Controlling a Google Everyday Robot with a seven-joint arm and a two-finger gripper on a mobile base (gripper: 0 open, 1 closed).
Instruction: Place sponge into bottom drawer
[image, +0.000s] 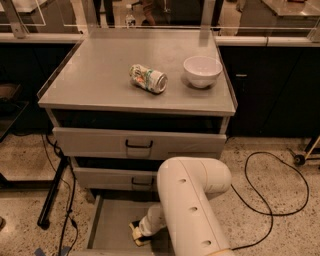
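Most of the job looks done: sponge (135, 231) sits low in bottom drawer (111, 222) at gripper (142, 235) tip, grip state can't tell, arm (192, 200) pull-out prob. left.

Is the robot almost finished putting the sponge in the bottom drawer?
Nearly. Done: the shallow grey metal bottom drawer is open, and the small yellow-and-dark-green foam sponge is down inside it. In hand: the gripper on the white arm is right at the sponge, low over the drawer floor. Left: leaving the sponge and lifting out; whether the gripper is open or closed can't be told.
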